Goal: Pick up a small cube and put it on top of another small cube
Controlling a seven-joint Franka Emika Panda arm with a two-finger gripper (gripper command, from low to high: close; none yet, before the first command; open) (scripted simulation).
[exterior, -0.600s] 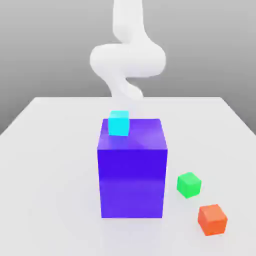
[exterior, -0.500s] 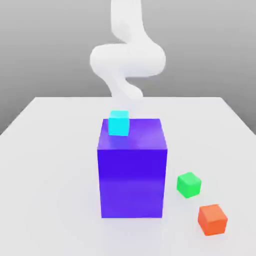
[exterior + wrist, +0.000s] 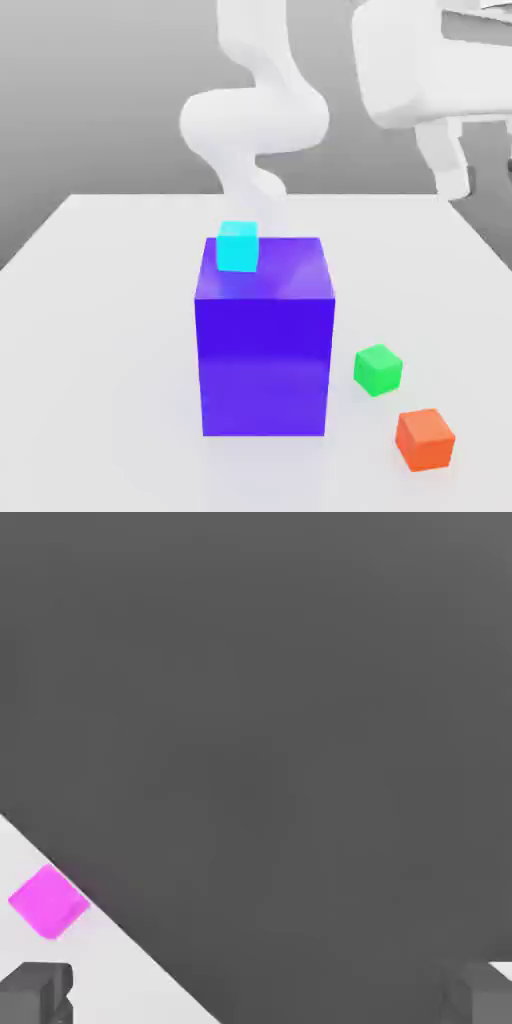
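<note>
The white, smooth-shelled Panda arm (image 3: 255, 110) rises behind the tall blue-violet block (image 3: 264, 335), curling in an S-bend above it. Its bulky white wrist and hand section (image 3: 425, 70) hangs high, up and toward the exterior view's right of that block. In the hand view, the two dark grey fingertips (image 3: 35, 992) of the two-finger gripper (image 3: 260, 997) stand wide apart, nothing between them.

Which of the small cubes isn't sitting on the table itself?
The cyan cube. It rests on top of the big blue block, near its back corner toward the exterior view's left, while the green cube and orange cube lie on the table.
</note>
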